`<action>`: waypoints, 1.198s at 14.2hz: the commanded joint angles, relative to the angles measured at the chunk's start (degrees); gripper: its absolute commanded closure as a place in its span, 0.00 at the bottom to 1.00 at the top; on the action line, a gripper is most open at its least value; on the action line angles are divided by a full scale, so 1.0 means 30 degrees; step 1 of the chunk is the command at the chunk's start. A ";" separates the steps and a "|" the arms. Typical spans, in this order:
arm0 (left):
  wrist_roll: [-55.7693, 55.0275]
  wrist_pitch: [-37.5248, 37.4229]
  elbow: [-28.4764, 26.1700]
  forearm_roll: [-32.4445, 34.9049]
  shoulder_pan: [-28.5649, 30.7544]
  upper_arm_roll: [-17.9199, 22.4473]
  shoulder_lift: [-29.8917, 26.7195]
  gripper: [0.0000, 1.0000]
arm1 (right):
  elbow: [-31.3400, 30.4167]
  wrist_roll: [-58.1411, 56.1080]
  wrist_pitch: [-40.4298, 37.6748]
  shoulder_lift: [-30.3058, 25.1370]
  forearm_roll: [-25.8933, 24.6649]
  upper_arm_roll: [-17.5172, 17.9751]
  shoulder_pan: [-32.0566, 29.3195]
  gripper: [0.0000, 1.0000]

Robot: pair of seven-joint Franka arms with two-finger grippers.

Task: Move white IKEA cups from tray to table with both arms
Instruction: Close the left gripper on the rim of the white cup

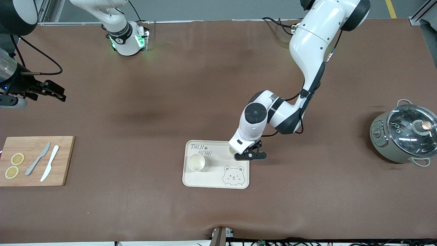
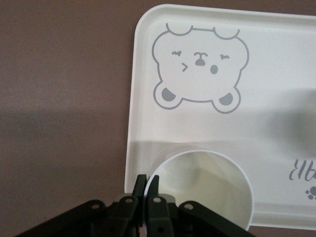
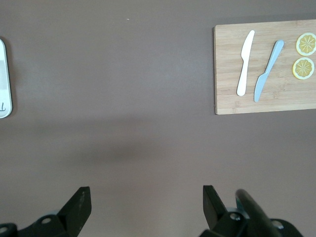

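We see the left gripper (image 1: 246, 154) down at the tray's (image 1: 216, 181) corner toward the left arm's end, farther from the front camera than the bear drawing (image 1: 233, 175); its fingers (image 2: 146, 183) are pinched narrow on the rim of one cup (image 2: 205, 185), one inside the wall and one outside; that cup (image 1: 232, 150) stands on the tray, mostly hidden under the wrist in the front view. The second cup (image 1: 196, 162) stands upright on the same tray toward the right arm's end, at about nine o'clock from the first as the front view shows them, apart from it and just below the printed lettering (image 1: 200, 149); nothing touches it.

The right arm waits; its gripper (image 1: 47, 90) hangs wide and empty over bare table (image 1: 136, 212), with the board (image 1: 63, 160) at about six o'clock of it in the front view; on the board lie a white knife (image 1: 50, 167), a grey knife (image 1: 37, 158) and two lemon slices (image 1: 17, 159). A lidded pot (image 1: 404, 136) sits near the left arm's end, well apart from the tray.
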 commanded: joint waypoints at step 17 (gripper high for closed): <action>0.1452 -0.3718 -0.3555 -0.0454 0.1468 -0.1046 -0.6938 1.00 | -0.0450 -0.0136 0.0555 -0.0393 -0.0329 0.0165 -0.0098 0.00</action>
